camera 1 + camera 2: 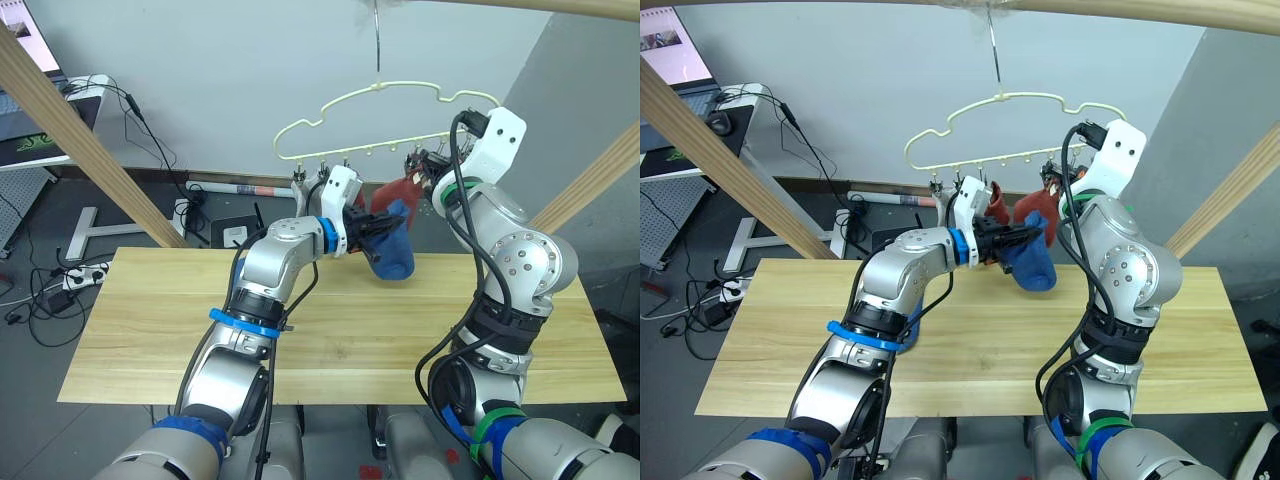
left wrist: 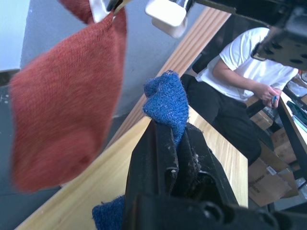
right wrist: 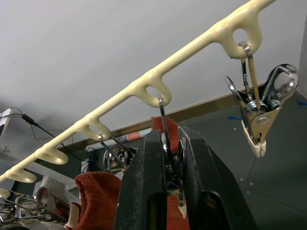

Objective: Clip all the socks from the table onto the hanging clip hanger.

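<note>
The left gripper (image 1: 372, 228) is clamped on a blue sock (image 1: 392, 252), holding it up over the far edge of the worktop (image 1: 330, 340), just under the clip hanger (image 1: 385, 120). The right gripper (image 3: 169, 165) squeezes a silver clip (image 3: 171, 178) on the hanger's bar. Red socks (image 2: 62, 100) already hang there, no socks lie on the worktop, so the job looks nearly done.

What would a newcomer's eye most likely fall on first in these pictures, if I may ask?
Probably the blue sock, pinched in the left gripper and held up above the table's far edge, just below the clip hanger. Next, a brick red sock already hanging from a clip beside it. The right gripper is closed on a silver clip on the hanger's lower bar.
</note>
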`<state>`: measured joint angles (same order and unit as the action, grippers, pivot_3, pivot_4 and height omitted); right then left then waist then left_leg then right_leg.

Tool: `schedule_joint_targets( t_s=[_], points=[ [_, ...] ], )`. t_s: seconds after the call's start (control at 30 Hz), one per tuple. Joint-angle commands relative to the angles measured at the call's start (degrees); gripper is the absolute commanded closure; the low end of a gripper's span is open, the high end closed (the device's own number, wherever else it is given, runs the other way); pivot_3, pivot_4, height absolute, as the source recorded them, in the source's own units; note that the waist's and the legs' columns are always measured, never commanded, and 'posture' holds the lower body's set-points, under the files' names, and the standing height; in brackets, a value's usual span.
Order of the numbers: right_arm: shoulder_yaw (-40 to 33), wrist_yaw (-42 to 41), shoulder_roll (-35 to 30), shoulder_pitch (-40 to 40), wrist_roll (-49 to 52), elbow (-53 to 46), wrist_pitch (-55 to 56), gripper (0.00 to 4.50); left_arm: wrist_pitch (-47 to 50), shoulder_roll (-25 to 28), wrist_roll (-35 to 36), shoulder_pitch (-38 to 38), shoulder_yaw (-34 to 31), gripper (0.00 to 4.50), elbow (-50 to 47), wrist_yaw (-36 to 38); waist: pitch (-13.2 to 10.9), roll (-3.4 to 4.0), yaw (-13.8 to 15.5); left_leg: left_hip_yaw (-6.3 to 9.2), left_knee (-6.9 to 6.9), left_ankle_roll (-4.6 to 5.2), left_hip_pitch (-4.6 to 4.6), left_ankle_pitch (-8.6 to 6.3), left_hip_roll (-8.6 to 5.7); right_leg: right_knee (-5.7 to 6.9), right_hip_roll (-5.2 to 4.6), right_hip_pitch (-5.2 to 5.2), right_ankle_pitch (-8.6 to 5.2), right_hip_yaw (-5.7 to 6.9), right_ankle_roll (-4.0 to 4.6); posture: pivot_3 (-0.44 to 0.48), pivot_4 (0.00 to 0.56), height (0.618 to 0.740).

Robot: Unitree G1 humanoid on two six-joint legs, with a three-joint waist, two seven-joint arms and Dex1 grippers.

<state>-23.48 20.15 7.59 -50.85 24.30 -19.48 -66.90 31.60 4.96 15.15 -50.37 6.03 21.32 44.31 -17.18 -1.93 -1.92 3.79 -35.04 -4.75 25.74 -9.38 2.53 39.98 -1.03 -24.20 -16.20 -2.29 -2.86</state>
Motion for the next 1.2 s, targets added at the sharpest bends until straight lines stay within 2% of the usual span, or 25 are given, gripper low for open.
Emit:
schedule_joint_targets(
  t_s=[0.03, 0.27, 1.2],
  points=[
    [-0.24, 0.8, 2.08, -2.23, 1.59, -1.53, 0.19, 4.39, -3.0, -1.3, 0.39, -2.75, -0.91, 4.47, 1.83, -0.69, 0.0, 0.0, -0.02, 0.0, 0.0, 0.0, 0.0, 0.0, 0.0, 0.0, 0.0, 0.0, 0.0, 0.0, 0.0, -0.016, 0.256, 0.74],
    [-0.01, 1.9, 1.71, -2.22, 2.96, -1.47, 0.2, 4.39, -6.1, -2.26, 0.42, -5.17, -1.41, 4.47, 6.21, -1.36, 0.0, 0.0, -0.06, -0.01, 0.01, 0.0, 0.02, 0.0, 0.0, -0.03, 0.0, -0.01, 0.0, -0.01, 0.0, -0.022, 0.258, 0.74],
    [0.73, 3.68, 1.64, -1.3, 4.95, -1.45, 1.28, 4.39, -9.36, -5.34, 0.31, -10.35, -2.25, 4.47, 12.07, -1.56, -0.01, 0.01, -0.12, -0.02, 0.06, 0.0, 0.05, 0.0, -0.01, -0.09, 0.0, -0.03, -0.01, -0.01, -0.01, -0.033, 0.26, 0.74]
  ],
)
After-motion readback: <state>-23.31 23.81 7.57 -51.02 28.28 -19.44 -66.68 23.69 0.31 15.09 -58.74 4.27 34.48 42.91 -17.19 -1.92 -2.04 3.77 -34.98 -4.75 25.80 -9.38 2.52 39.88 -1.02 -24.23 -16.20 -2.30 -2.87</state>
